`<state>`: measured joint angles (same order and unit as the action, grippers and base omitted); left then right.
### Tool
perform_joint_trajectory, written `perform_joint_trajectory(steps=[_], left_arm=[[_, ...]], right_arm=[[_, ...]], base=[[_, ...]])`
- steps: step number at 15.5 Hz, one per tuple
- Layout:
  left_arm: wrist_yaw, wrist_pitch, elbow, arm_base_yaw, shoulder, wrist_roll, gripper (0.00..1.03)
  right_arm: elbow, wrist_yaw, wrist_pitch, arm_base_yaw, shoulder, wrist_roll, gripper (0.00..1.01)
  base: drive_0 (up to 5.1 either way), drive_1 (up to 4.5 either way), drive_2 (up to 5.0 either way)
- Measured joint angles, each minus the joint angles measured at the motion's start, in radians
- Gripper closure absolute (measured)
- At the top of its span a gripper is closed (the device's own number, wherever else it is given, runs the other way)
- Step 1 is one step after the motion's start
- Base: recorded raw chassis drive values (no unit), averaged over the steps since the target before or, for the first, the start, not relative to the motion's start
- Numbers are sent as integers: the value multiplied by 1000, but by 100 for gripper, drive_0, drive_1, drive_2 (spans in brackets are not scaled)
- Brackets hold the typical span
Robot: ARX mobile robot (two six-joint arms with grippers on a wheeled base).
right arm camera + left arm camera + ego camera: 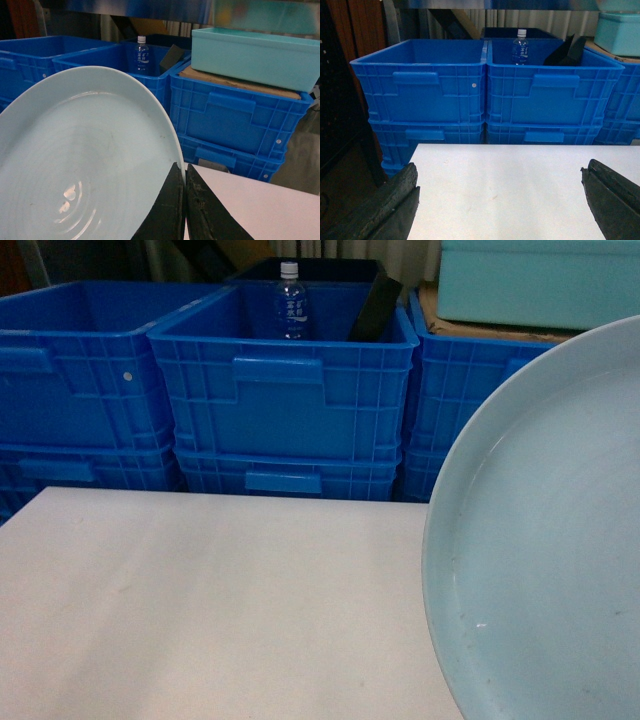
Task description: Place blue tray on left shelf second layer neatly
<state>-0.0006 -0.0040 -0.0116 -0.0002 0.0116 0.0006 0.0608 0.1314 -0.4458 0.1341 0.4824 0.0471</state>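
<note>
The pale blue tray fills the right of the head view, tilted up above the white table. In the right wrist view the tray faces the camera, and my right gripper is shut on its rim, one finger on each side. My left gripper hangs open over the table's near edge with nothing between its fingers. Neither gripper shows in the head view. A shiny metal bar crosses the top of the left wrist view; I cannot tell which shelf layer it is.
Deep royal-blue crates stand stacked in a row just behind the table. The middle one holds a water bottle and a dark slab. A turquoise container rests on cardboard on the right-hand stack.
</note>
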Motion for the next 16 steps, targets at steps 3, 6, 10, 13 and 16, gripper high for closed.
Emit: perform_joint_trajectory(steps=[3,6,10,13,16], left_arm=[[0,0,0,0,0,0,5],[0,0,0,0,0,0,5],[0,0,0,0,0,0,5],[-2,0,0,0,0,0,5],[-1,0,0,0,0,0,5]], right_arm=[[0,-18,-19,-10,0,26,99],[0,-19,-19,-10,0,33,99],[0,-19,-19,-10,0,33,99],[0,-19,-19,-10,3,33,99],[0,-19,-19,-10,3,33,99]], base=[[0,0,0],[0,0,0],[-44,-44,-44],[-187,-187,-187],[-187,-187,-187]])
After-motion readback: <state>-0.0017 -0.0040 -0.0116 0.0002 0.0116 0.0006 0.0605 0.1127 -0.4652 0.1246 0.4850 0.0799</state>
